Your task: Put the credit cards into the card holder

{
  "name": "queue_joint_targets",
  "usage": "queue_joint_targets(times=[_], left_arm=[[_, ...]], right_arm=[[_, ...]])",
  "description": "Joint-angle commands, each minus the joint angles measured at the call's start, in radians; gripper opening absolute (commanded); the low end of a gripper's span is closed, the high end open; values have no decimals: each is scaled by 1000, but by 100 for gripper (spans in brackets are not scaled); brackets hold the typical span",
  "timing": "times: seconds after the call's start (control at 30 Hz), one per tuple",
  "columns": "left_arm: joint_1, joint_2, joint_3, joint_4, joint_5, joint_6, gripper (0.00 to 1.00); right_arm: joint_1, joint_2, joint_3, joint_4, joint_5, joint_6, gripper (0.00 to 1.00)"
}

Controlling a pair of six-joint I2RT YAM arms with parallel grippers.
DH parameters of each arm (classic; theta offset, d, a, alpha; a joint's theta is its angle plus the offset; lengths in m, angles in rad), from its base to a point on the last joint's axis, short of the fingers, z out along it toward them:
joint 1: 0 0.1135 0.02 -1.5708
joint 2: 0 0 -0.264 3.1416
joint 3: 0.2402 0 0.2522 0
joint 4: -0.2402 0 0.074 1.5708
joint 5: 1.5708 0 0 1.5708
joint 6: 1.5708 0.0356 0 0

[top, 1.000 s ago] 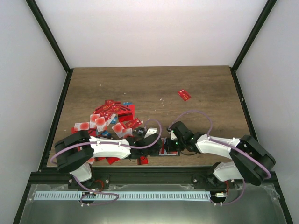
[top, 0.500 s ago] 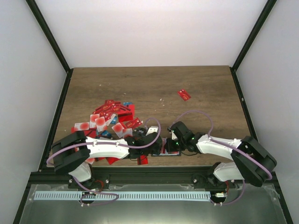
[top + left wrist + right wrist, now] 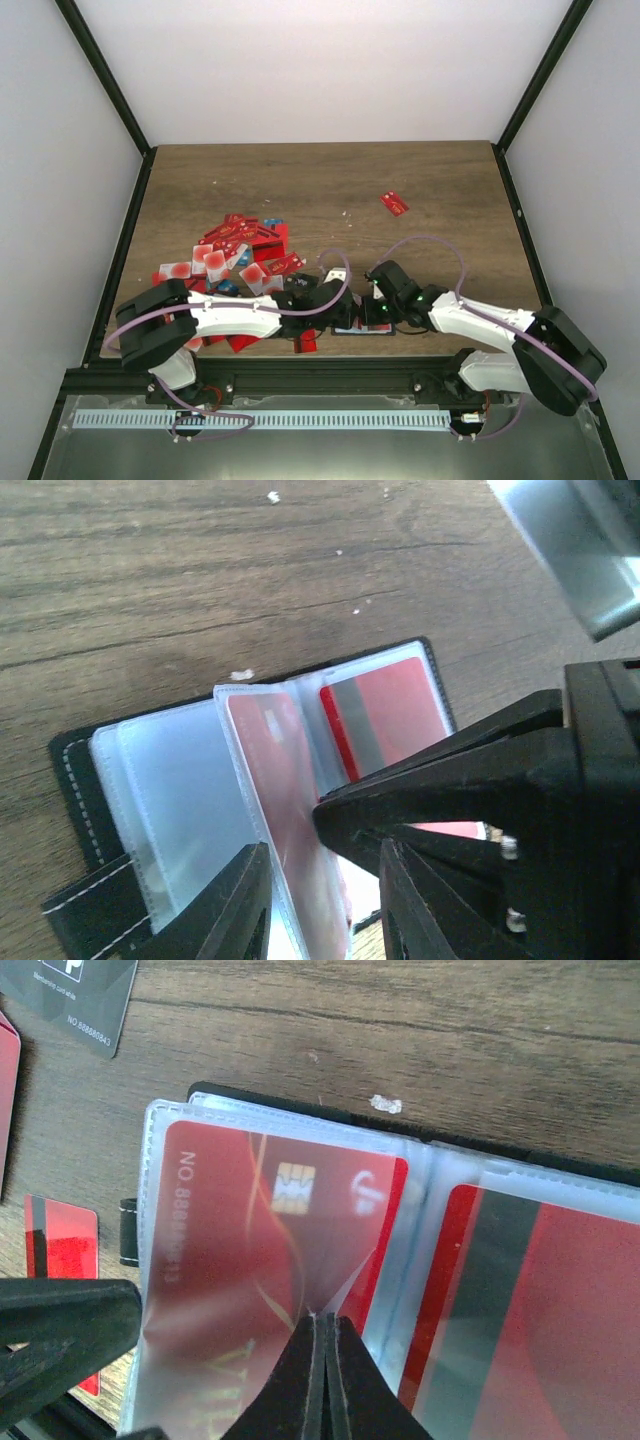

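At the near edge of the table (image 3: 420,180), between the two arms, the holder (image 3: 85,780) lies open and flat, with its black cover down and its clear sleeves up. One leaf (image 3: 280,800) of sleeves stands raised from the spine and carries a red chip card (image 3: 230,1230). The pocket just beside it, on the flat half, holds a red striped card (image 3: 395,715).

Left tool (image 3: 322,905): fingers partly spread, one on either side of the raised leaf. Whether they touch it cannot be told.

Right tool (image 3: 322,1325): fingers pressed together, tips set against the clear film of the leaf at the chip card's lower edge. The film is creased around the tips. Whether any film is caught between them cannot be told.

Loose cards (image 3: 235,250) lie heaped on the table to the left of the holder. Most are red, several have white patches, and a few are blue. A lone card (image 3: 394,203), red, lies well apart toward the far right. A black card (image 3: 70,995) lies flat near the holder.
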Motion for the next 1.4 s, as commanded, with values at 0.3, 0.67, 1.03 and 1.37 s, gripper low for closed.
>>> queue_joint_targets(times=[0.3, 0.67, 1.03, 1.37], left_arm=[[-7, 82, 82, 77, 55, 37, 32], [-8, 158, 170, 102, 109, 53, 33], [-10, 337, 249, 264, 278, 53, 32], [-10, 92, 125, 193, 144, 97, 44]], right_arm=[[3, -169, 37, -152, 145, 52, 1], [-1, -326, 44, -308, 362, 250, 1], [0, -508, 143, -388, 493, 307, 5], [-1, -507, 145, -292, 336, 159, 18]])
